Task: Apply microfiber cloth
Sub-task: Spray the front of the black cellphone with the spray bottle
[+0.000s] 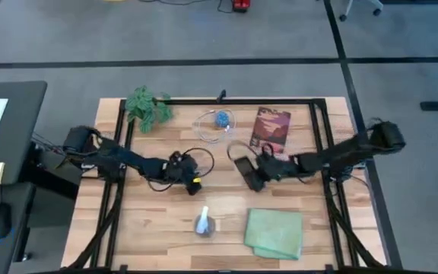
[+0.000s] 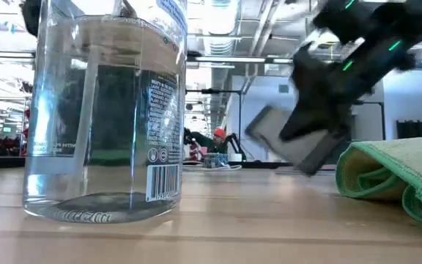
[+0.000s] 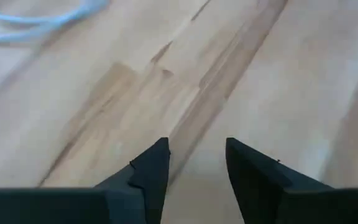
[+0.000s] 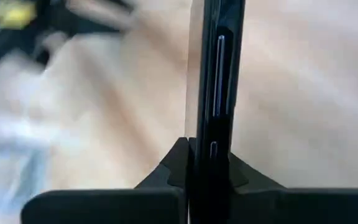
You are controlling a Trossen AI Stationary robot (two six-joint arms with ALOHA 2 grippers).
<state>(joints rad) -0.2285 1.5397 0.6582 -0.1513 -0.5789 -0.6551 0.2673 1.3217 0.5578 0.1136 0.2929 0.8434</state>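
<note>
The pale mint-green microfiber cloth (image 1: 274,232) lies folded on the table near its front right; no gripper touches it, and in the low view the cloth (image 2: 398,176) is at the right. Farther back, at the table's middle, my right gripper (image 1: 251,173) is shut on a black phone (image 1: 243,165). To its left my left gripper (image 1: 192,180) hangs open just over bare wood, with nothing between its fingers (image 3: 157,168). My right gripper pinches the phone between its two fingers, one on each flat face, at the end nearest the wrist (image 4: 213,140). The phone's side edge with its buttons (image 4: 219,62) faces the wrist camera. In the low view the phone (image 2: 288,143) sits tilted; whether its lower corner touches the table, I cannot tell.
A clear plastic bottle (image 1: 204,223) stands near the front middle, left of the cloth. At the back are a dark green plant (image 1: 148,108), a coiled white cable with a blue thing (image 1: 217,122) and a brown booklet (image 1: 270,128). A black frame (image 1: 322,137) edges the table.
</note>
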